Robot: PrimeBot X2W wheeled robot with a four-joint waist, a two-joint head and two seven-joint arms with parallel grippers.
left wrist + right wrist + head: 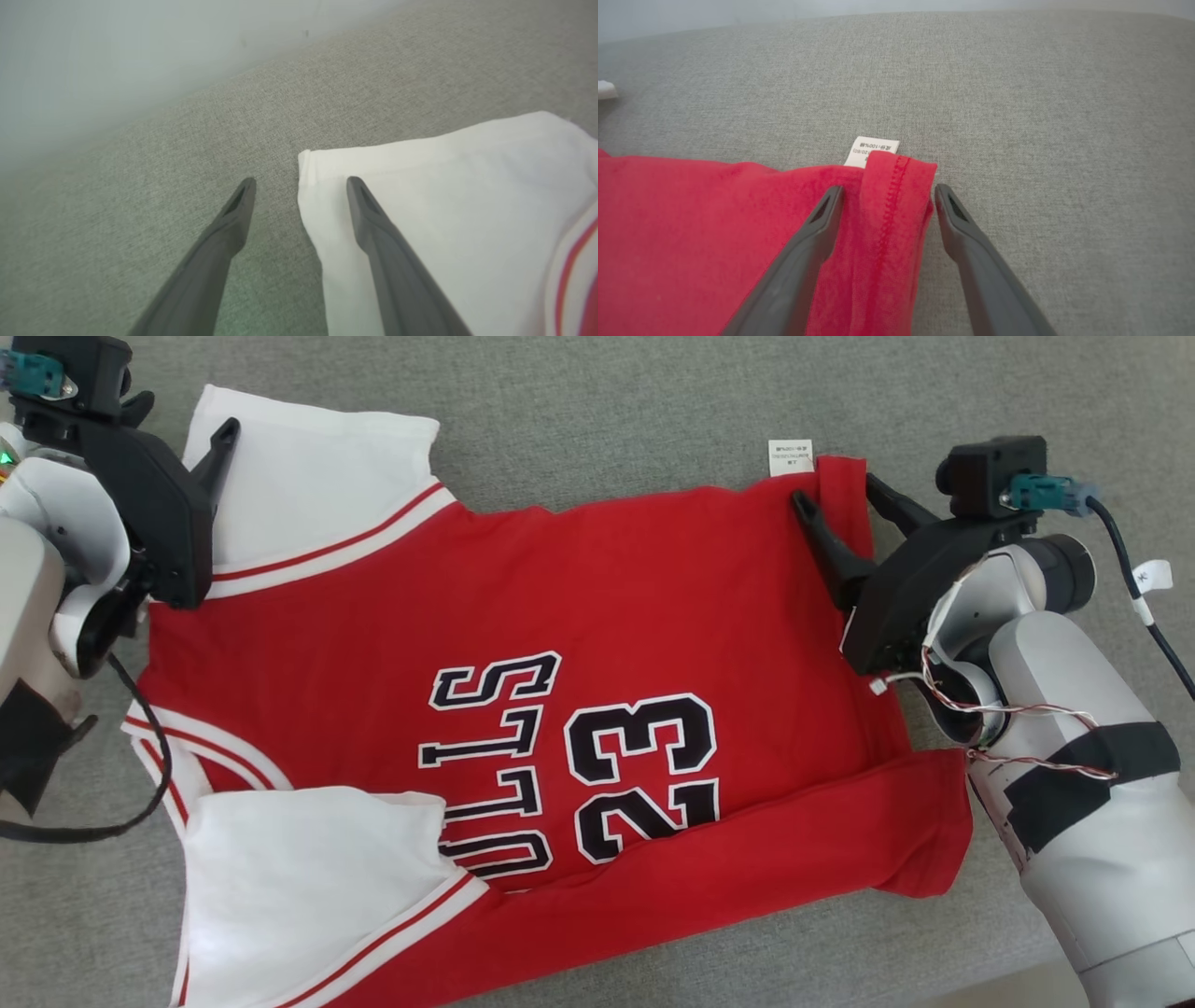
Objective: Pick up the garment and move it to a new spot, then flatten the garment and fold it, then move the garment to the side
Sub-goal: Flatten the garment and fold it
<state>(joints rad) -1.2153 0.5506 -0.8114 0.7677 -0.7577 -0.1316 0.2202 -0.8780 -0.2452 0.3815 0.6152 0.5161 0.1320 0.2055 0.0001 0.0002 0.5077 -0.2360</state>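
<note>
Spread wide, my right gripper [889,187] straddles a corner of the red jersey [523,597], my left gripper [301,181] its white sleeve [444,196]

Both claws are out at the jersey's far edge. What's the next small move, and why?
Probably close both. The left claw stands open astride the white sleeve's corner, the right claw open astride the red hem corner by the label; the jersey isn't gripped yet.

Probably robot test lab: grey woven cloth worktop [597,411], pale blurred wall [93,56] behind, black tape [1074,784] and loose wires [1036,712] on forearm [1120,877].
</note>
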